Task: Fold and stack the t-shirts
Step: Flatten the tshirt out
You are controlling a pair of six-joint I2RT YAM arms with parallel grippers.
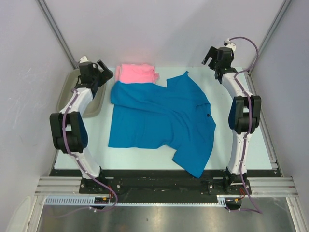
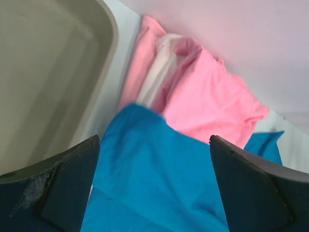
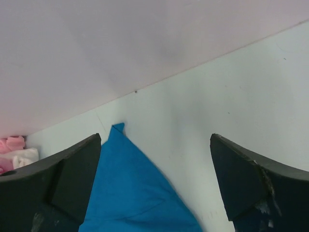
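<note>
The bright blue t-shirt (image 1: 161,116) lies spread across the middle of the table, one sleeve hanging toward the near edge. A folded light pink t-shirt (image 1: 137,73) sits at the back, its front edge covered by the blue one. My left gripper (image 1: 107,70) hovers open above the blue shirt's back-left corner (image 2: 154,179), beside the pink shirt (image 2: 207,104), holding nothing. My right gripper (image 1: 210,59) is open and empty at the back right, above the table just right of the blue shirt's pointed tip (image 3: 125,183).
A grey-beige plastic tray (image 1: 72,94) stands at the left edge behind my left arm; its rim (image 2: 104,72) is close to the left finger. The enclosure's walls rise just behind both grippers. Bare tabletop (image 3: 231,106) lies under the right gripper.
</note>
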